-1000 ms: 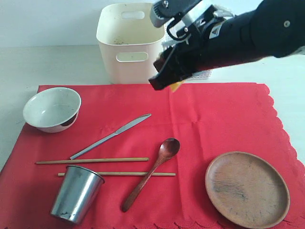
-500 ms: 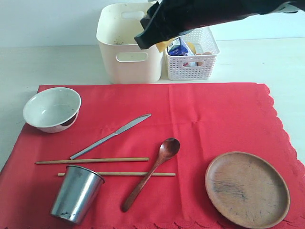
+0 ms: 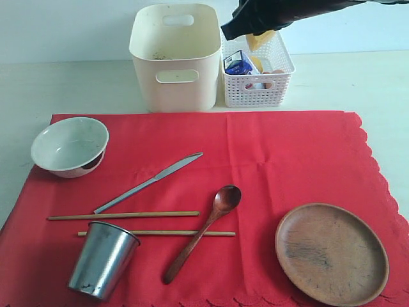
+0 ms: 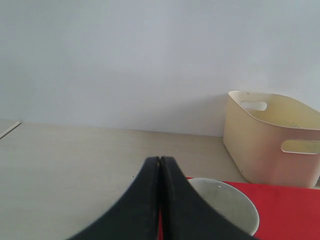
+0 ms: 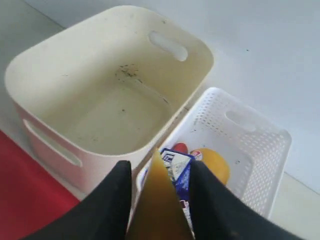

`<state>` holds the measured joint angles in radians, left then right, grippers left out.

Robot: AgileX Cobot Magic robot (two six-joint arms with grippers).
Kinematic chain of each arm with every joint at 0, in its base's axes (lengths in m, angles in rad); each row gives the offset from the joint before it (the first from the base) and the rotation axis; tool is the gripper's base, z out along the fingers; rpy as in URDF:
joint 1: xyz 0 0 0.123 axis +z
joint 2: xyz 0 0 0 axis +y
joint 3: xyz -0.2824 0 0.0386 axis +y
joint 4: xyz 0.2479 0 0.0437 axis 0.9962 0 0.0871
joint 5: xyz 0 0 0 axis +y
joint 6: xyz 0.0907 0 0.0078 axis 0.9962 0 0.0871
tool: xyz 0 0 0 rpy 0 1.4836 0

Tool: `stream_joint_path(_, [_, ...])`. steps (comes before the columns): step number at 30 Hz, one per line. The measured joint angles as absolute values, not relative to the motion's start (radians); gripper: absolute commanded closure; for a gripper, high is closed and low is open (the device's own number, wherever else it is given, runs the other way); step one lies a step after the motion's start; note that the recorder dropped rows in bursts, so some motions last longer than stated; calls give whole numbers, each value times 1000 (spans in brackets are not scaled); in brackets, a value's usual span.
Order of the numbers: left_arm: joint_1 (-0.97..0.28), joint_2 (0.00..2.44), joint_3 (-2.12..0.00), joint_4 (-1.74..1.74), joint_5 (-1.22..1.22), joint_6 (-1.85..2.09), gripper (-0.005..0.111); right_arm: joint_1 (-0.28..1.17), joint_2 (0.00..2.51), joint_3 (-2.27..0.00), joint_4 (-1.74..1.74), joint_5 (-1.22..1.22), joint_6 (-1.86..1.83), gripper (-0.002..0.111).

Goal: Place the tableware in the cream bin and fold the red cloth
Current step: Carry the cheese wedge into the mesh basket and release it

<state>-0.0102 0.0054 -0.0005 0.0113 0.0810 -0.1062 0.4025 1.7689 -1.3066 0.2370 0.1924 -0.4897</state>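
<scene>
The red cloth (image 3: 281,160) lies spread out with the tableware on it: the pale bowl (image 3: 69,146), knife (image 3: 148,182), two chopsticks (image 3: 121,216), steel cup (image 3: 102,259), dark wooden spoon (image 3: 204,230) and brown plate (image 3: 331,252). The cream bin (image 3: 176,57) stands empty behind the cloth. My right gripper (image 3: 249,27) (image 5: 160,167) hangs over the white basket, shut on a yellow cheese wedge (image 5: 160,200) (image 3: 259,40). My left gripper (image 4: 160,159) is shut and empty, well above the table, and does not show in the exterior view.
A white lattice basket (image 3: 259,89) (image 5: 250,150) sits right of the cream bin (image 5: 45,65), holding a milk carton (image 5: 177,167) and a lemon (image 5: 212,162). Bare pale table surrounds the cloth (image 4: 285,210). A plain wall stands behind the bins.
My right arm swung from above the cloth's back edge, up past the cream bin, then right to hang over the white basket, keeping the cheese wedge. Tableware has not moved.
</scene>
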Motion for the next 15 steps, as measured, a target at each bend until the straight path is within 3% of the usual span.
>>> stream_joint_path(15, [-10,5,-1,11,81,-106,104,306,1970,-1472,233,169,-505,108])
